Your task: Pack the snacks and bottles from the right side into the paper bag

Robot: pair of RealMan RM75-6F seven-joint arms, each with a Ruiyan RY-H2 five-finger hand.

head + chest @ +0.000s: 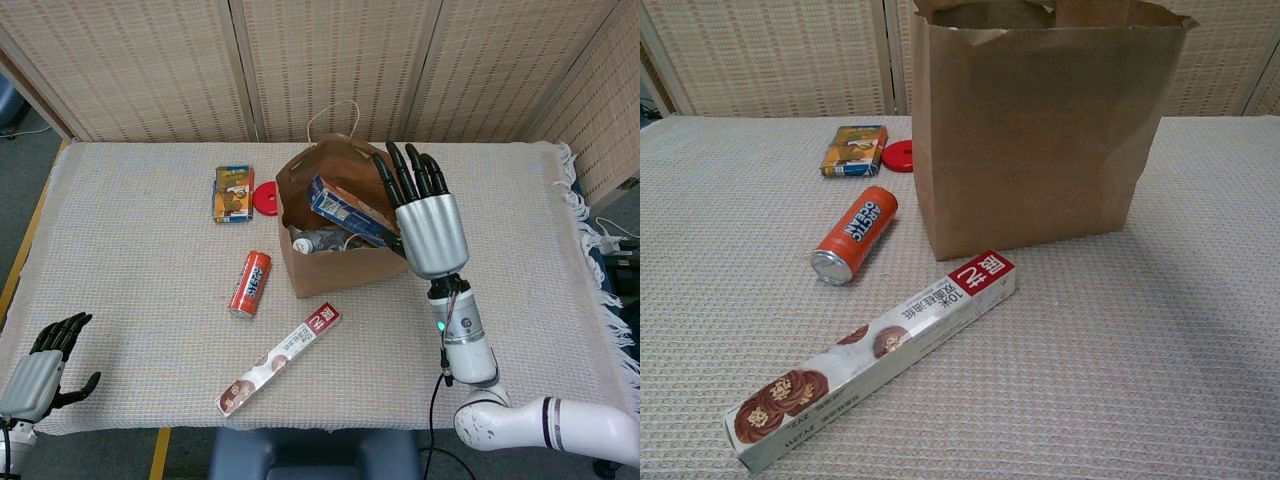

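Note:
The brown paper bag (pixel 340 265) (pixel 1030 150) stands upright at mid-table. Inside it in the head view lie a blue snack box (pixel 345 208) and a bottle (pixel 318 241). My right hand (pixel 428 222) hovers open at the bag's right rim, fingers straight and spread, holding nothing. An orange can (pixel 251 283) (pixel 855 234) lies left of the bag, and a long box of baking paper lies in front of it. My left hand (pixel 40 365) hovers at the table's near left corner, fingers apart and empty. The chest view shows neither hand.
A small blue-and-yellow snack box (pixel 233 193) (pixel 853 150) and a red round lid (pixel 267 198) (pixel 897 155) lie behind the can, left of the bag. Woven screens stand behind the table. The cloth's fringed edge (pixel 590 240) runs along the right side.

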